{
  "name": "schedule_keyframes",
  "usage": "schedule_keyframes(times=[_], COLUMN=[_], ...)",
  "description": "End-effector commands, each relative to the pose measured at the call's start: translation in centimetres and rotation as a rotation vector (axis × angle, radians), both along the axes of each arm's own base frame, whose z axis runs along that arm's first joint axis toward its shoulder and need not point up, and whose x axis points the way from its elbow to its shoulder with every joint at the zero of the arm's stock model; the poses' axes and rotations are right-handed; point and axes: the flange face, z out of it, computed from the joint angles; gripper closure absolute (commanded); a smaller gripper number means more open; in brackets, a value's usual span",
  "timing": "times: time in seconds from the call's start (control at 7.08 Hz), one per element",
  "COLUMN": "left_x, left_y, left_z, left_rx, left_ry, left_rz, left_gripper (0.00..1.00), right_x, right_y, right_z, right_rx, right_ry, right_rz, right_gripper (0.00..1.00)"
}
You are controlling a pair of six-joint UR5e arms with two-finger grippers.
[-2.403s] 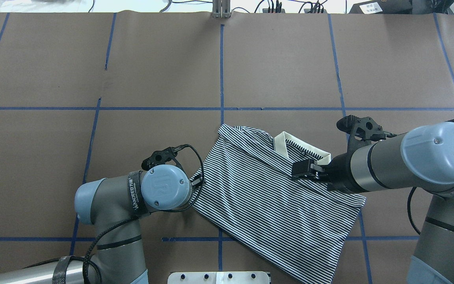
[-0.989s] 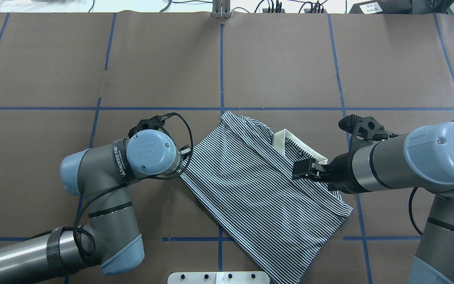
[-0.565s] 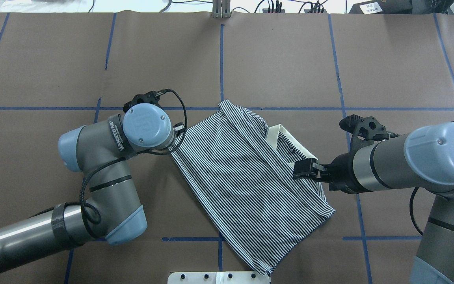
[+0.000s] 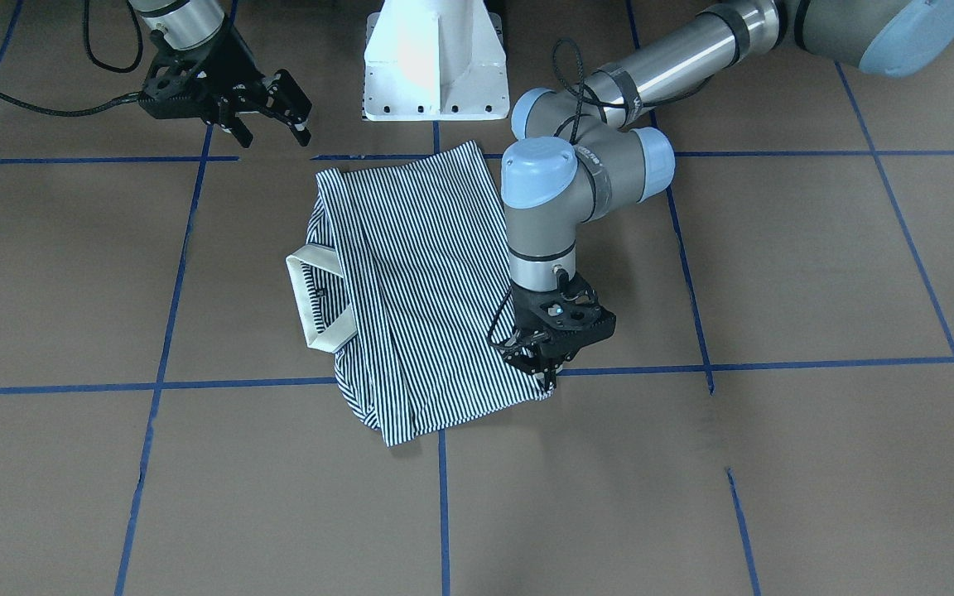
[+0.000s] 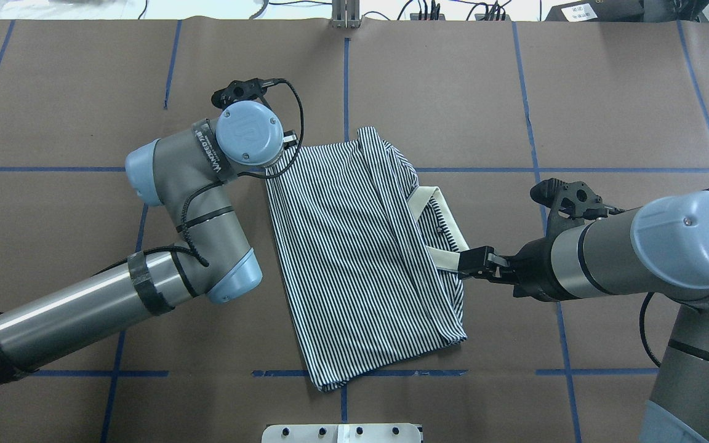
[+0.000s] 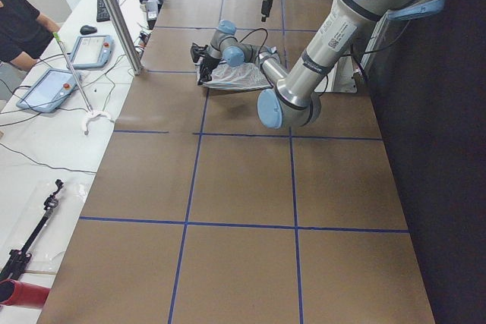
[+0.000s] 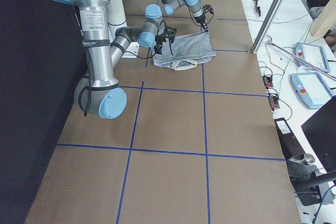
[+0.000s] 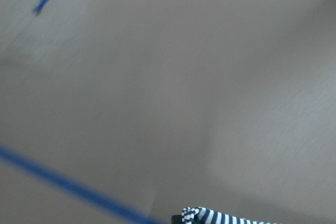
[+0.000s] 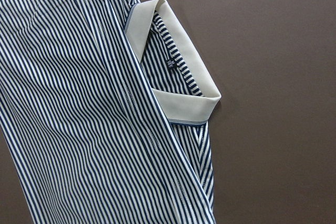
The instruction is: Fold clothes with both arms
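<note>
At the 11 o'clock corner of the garment, overhead view, we enter the left gripper (image 4: 549,374). Its jaws are pressed together on a corner of the polo shirt (image 5: 354,246), low over the table (image 5: 453,92), with the wrist tilted off straight down. A scrap of stripe shows at the bottom edge of the left wrist view.

Right gripper (image 4: 274,124): fingers spread wide, holding nothing. It sits at 3 o'clock of the shirt, just off the near end of the collar (image 5: 423,198). In the front-facing view we see bare table between it and the cloth.

Polo shirt: navy-and-white stripes, folded to a narrow oblong. It lies about mid-table with its long axis near 12 to 6, slightly tilted, and ridges of folded cloth run along its length. The cream collar stands open on the 3 o'clock edge, and a small dark label (image 9: 169,62) shows inside it.

Table: brown covering, gridded with blue tape lines (image 5: 346,92); the centre line passes under the shirt.

White pedestal (image 4: 431,58): at 6 o'clock, on the robot's side.

Person (image 6: 19,28): beside the table in the exterior left view.
</note>
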Motion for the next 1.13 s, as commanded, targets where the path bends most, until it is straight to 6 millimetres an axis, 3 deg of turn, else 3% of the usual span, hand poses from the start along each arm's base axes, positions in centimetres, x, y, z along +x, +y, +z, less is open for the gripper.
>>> schedule_keyframes(times=[0.0,0.28,0.57,0.71,0.85,0.99], left_x=[1.7,1.2,0.5,0.4,0.3,-1.3], left_y=[-3.7,-6.1,-6.9,-7.0,-7.1,-7.9], left_z=[-0.5,2.1,2.5,2.6,1.1,-0.1], left_rx=[0.144,0.205,0.205,0.21,0.238,0.241], left_ry=[0.009,-0.025,-0.029,-0.036,0.005,0.073], left_rz=[-0.034,-0.044,-0.059,-0.067,-0.072,-0.044], left_gripper=[1.0,1.0,1.0,0.01,0.0,0.0], right_x=[0.0,-0.1,-0.1,-0.2,-0.5,-1.8], right_y=[0.0,0.0,0.0,0.0,0.0,-1.7], right_z=[-0.2,-0.3,-0.3,-0.2,-0.1,-0.7], right_rx=[0.004,0.005,0.005,0.005,0.01,0.012], right_ry=[-0.002,-0.004,-0.004,-0.002,0.006,0.014], right_rz=[0.003,0.001,0.001,0.002,0.009,0.032], right_gripper=[0.0,0.0,0.0,0.0,0.0,0.0])
